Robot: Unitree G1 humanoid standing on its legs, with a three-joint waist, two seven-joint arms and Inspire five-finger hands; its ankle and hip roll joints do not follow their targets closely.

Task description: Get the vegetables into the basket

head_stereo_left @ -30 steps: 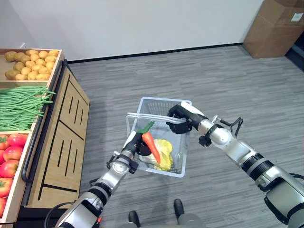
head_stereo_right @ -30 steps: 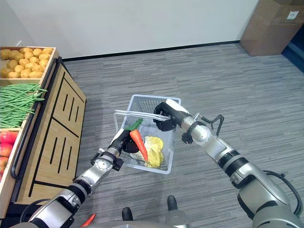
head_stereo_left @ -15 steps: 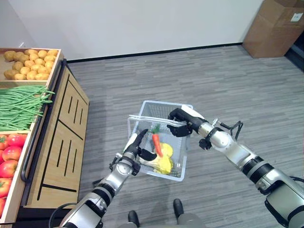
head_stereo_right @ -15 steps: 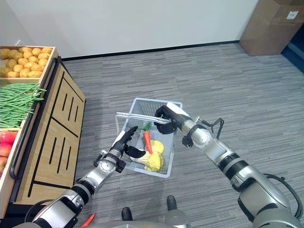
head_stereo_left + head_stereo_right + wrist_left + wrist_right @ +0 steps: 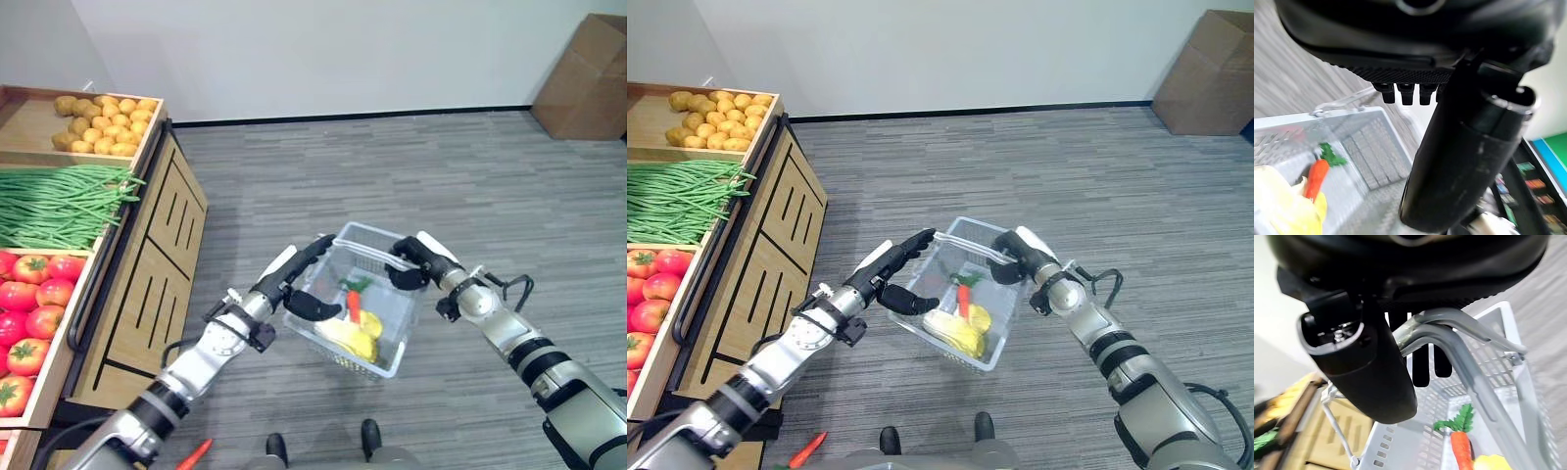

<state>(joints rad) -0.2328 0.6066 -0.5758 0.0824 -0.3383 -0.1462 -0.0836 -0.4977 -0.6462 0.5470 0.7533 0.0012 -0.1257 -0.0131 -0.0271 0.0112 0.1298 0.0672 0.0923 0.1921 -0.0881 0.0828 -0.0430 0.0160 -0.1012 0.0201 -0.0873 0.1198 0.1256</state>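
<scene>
Grey plastic mesh made up the basket (image 5: 392, 338), and your right hand (image 5: 411, 266) had its fingers (image 5: 1427, 363) curled round the twin handles (image 5: 1459, 352), holding it off the carpeted floor (image 5: 470, 176). Inside the basket you could see a carrot (image 5: 963, 299) with its green top pointing away from you, lying against a pale yellow leafy vegetable (image 5: 960, 333); both rested on the basket's bottom, toward its nearer side. Your left hand (image 5: 299, 279) sat just beside the basket's left wall, fingers (image 5: 906, 250) stretched out straight and spread above the rim, the thumb (image 5: 315, 305) reaching in over the near edge; it held nothing. In the left wrist view you looked past the straight fingertips into the basket at the same carrot (image 5: 1315, 176).

To your left stood the wooden produce stand (image 5: 157, 264), with potatoes (image 5: 103, 110) in the far bin, green beans (image 5: 59, 201) in the middle one and tomatoes (image 5: 34, 313) in the nearest. A small orange item (image 5: 805, 449) lay on the floor by the stand's foot; you could not tell what it was. A cardboard box (image 5: 583, 61) stood against the far wall.
</scene>
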